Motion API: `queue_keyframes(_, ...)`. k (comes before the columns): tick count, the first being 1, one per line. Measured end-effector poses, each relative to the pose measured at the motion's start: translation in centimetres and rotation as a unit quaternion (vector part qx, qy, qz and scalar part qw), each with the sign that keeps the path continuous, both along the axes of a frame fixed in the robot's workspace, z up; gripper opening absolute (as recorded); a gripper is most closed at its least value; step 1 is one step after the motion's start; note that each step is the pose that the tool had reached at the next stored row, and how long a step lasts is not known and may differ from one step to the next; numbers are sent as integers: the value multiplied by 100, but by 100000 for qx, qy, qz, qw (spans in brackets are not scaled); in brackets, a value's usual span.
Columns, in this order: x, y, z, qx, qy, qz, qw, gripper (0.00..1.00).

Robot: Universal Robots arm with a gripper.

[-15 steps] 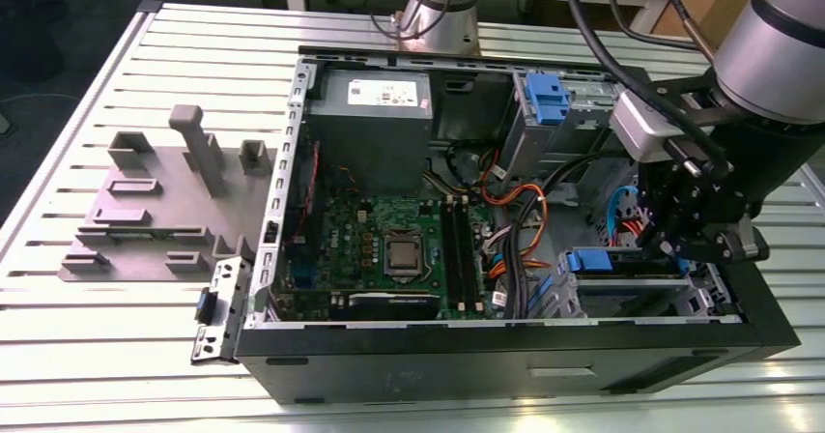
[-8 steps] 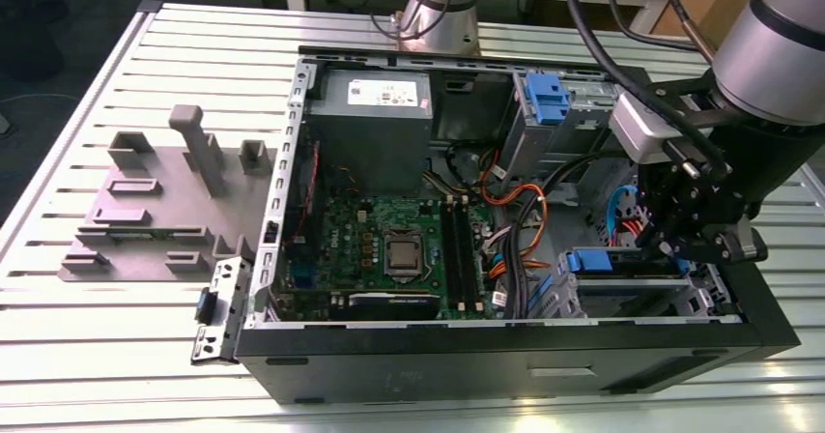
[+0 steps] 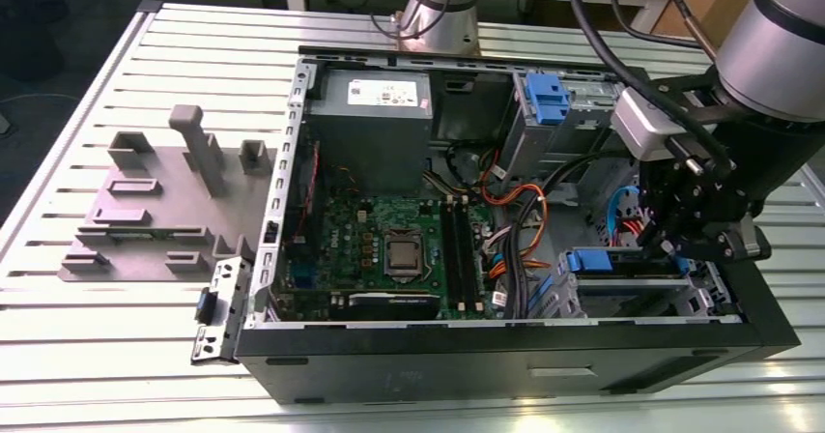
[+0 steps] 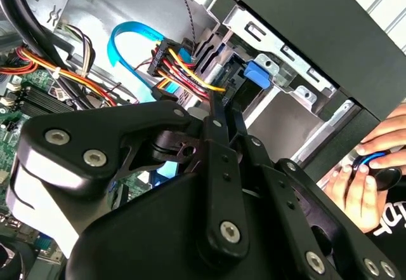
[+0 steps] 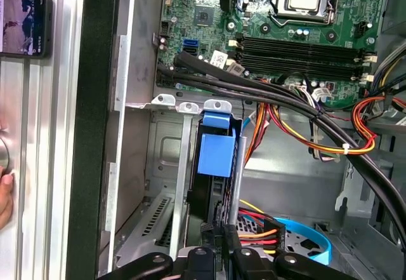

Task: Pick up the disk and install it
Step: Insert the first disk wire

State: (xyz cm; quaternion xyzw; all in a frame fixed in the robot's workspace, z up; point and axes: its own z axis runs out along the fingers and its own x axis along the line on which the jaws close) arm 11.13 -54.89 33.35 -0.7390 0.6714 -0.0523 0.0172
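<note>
The disk (image 5: 216, 159) already stands edge-on in the bay (image 3: 632, 293) at the case's (image 3: 516, 356) five o'clock corner. The gripper (image 5: 223, 249) sits right at its rear edge. Jaws look nearly closed on that edge, so seating seems almost done.

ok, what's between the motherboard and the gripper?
In the exterior view, a bundle of cables runs between the motherboard and the gripper.

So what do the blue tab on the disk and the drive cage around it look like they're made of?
The blue tab on the disk looks like moulded plastic: uniform matte colour, soft rounded edges. The drive cage looks like bare sheet metal, probably steel: dull grey sheen, stamped slots, folded edges.
</note>
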Motion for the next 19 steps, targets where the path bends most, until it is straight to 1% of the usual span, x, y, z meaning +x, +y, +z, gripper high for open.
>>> queue_keyframes(19,0,-1,-27,-24,0,-731,99997,18)
